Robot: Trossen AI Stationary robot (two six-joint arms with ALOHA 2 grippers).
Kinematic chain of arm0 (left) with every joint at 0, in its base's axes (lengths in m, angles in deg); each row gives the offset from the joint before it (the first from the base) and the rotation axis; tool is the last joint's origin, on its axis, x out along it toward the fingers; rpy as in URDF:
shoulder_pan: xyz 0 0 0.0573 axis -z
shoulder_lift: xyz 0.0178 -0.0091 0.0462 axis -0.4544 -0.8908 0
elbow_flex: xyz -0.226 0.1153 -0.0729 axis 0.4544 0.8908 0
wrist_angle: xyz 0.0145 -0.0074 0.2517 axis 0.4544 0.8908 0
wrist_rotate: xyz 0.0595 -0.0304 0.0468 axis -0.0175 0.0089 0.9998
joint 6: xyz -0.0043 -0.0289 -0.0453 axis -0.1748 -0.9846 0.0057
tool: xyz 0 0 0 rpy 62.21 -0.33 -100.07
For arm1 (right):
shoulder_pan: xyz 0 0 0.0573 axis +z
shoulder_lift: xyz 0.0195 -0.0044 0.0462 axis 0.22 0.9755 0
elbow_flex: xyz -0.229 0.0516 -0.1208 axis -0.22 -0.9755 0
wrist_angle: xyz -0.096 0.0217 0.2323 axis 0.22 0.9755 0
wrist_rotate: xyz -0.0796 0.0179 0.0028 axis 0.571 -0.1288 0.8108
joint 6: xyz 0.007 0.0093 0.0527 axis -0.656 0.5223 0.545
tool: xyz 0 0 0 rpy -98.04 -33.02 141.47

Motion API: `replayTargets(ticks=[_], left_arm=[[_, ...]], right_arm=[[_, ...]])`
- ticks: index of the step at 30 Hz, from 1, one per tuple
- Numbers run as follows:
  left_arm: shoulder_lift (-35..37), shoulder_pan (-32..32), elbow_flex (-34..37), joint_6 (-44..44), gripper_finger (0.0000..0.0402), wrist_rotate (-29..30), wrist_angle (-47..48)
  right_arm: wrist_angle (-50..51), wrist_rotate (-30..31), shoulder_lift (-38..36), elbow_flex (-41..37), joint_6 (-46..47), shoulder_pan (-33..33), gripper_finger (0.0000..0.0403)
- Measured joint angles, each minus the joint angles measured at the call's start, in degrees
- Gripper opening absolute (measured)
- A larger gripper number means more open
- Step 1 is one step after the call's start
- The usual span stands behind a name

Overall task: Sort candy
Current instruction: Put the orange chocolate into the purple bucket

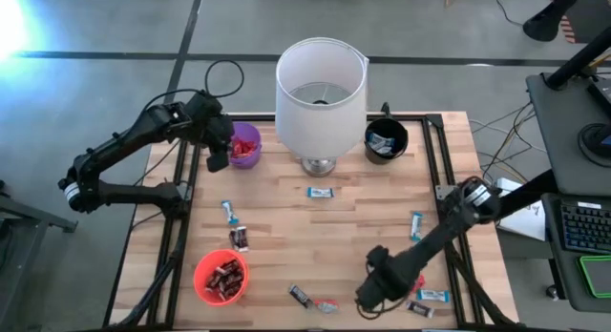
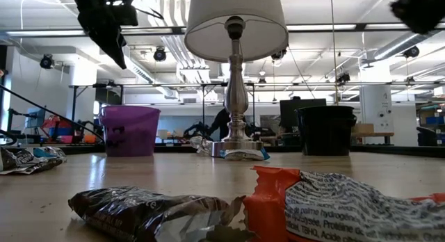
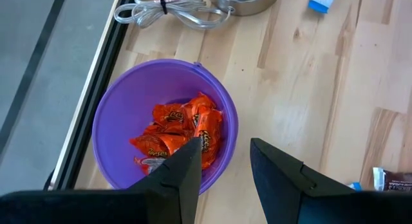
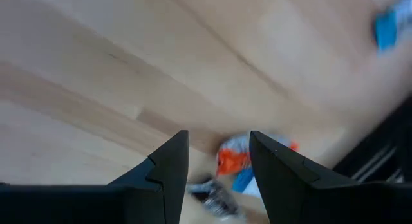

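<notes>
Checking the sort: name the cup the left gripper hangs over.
The purple cup, holding orange-wrapped candy; the left gripper is open above it. The black cup and red cup stand apart.

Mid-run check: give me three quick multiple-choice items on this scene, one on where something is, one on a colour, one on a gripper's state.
1. Where is the left gripper?
A. over the purple cup
B. over the black cup
C. beside the red cup

2. What colour are the wrappers in the purple cup?
A. light blue
B. orange-red
C. dark brown

3. How are the right gripper's fingers?
A. shut on a candy
B. open, empty
C. out of sight

Answers:
1 A: the left gripper hangs above the purple cup.
2 B: the candies inside it are all orange-red.
3 B: the right gripper is spread with nothing between its fingers, above an orange candy on the table.
</notes>
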Motion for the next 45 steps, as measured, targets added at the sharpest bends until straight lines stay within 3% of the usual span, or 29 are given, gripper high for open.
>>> replayTargets(ticks=[8, 16, 22, 35, 45], left_arm=[[0.0, 0.0, 0.0, -0.8, 0.0117, 0.0, 0.0], [0.0, 0.0, 0.0, -1.4, 0.0117, 0.0, -0.1], [0.0, 0.0, 0.0, -1.6, 0.0117, 0.0, -0.2], [0.0, 0.0, -0.1, -4.4, 0.0116, 0.0, -0.2], [-0.1, 0.0, -0.1, -4.5, 0.0116, 0.0, -0.1]], right_arm=[[-3.5, -2.1, -0.2, -2.7, 26.8, 4.4, 0.0155], [-1.5, -1.5, -0.2, -3.2, 38.7, 7.5, 0.0155], [-2.0, -1.6, -0.2, -5.7, 43.4, 10.0, 0.0155], [-8.7, -1.6, -0.2, -12.0, 43.5, 10.3, 0.0155], [-15.7, -1.7, -0.2, -16.1, 43.5, 10.3, 0.0128]])
